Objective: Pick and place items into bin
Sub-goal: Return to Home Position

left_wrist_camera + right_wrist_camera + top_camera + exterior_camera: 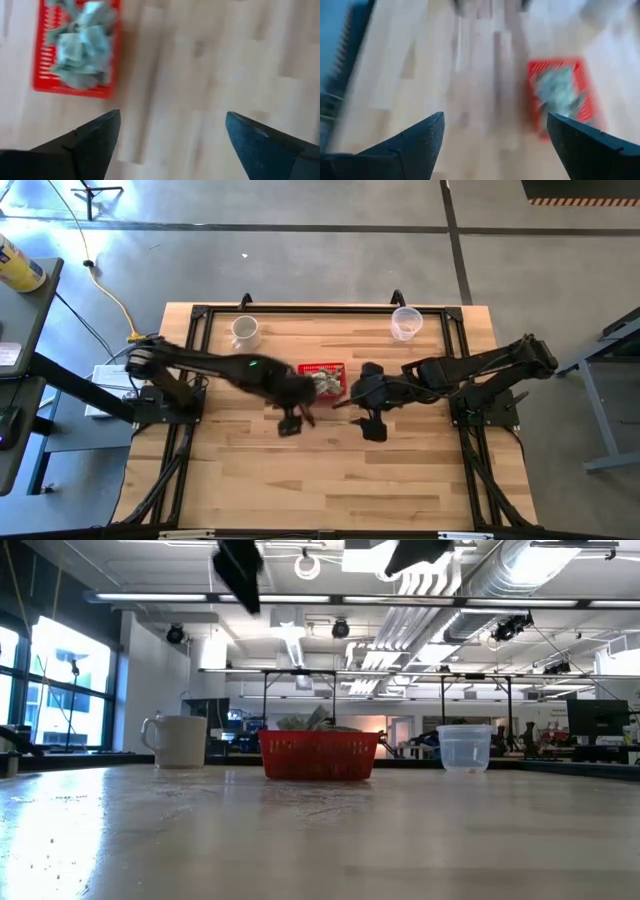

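The red basket [322, 367] sits at the middle of the wooden surface [330, 480], heaped with pale green-and-white packets [82, 45]. The left end effector [172, 117] hangs above bare wood just beside the basket's left front corner, its fingers spread wide and holding nothing. The right end effector [495, 117] hangs near the basket's right side, likewise spread wide and empty. Toward the far edge, a white mug [245, 331] stands left of the basket and a clear plastic cup [405, 323] right of it, both apart from it.
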